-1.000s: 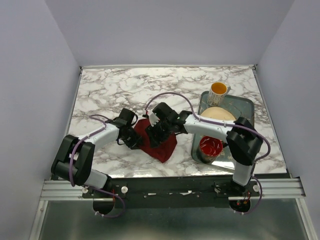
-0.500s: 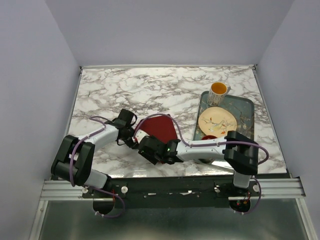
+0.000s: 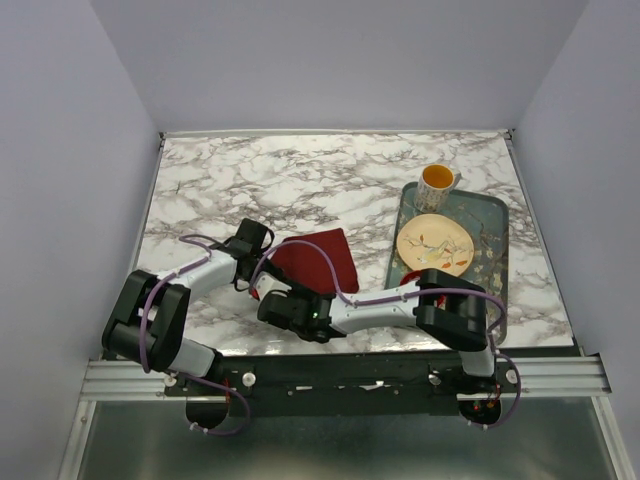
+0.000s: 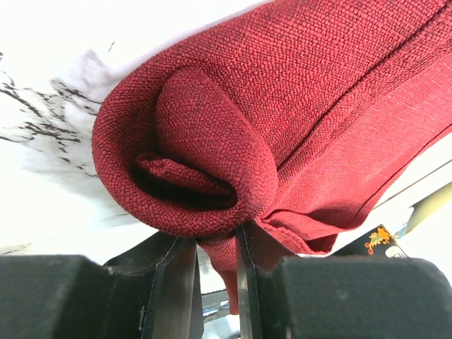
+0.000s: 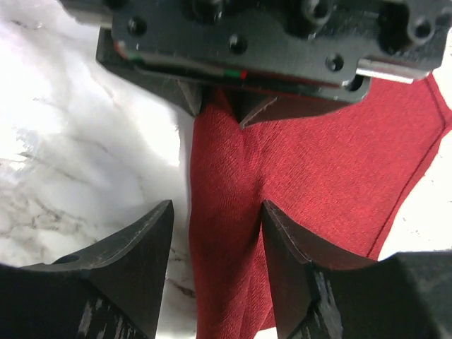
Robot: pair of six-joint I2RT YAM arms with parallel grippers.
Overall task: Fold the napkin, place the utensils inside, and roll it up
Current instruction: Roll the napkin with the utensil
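The dark red napkin (image 3: 322, 255) lies on the marble table, flat at its far right part and bunched into a rolled fold at its near left edge. My left gripper (image 3: 260, 283) is shut on that rolled edge (image 4: 205, 162), pinching a tuck of cloth between its jaws (image 4: 215, 272). My right gripper (image 3: 274, 305) is open just in front of it, with its fingers either side of a ridge of the napkin (image 5: 318, 183) and not closed on it. The left gripper's fingertips (image 5: 222, 106) show at the top of the right wrist view. The blue utensil is hidden or out of view.
A grey tray (image 3: 497, 215) stands at the right with a patterned plate (image 3: 433, 243). A mug (image 3: 437, 180) with an orange inside sits at its far corner. A red bowl (image 3: 409, 277) is mostly hidden behind my right arm, which stretches low along the table's near edge.
My right gripper has moved a little and come lower at the napkin's near edge. The napkin went from a bunched heap to a flatter spread. The left gripper kept its hold.
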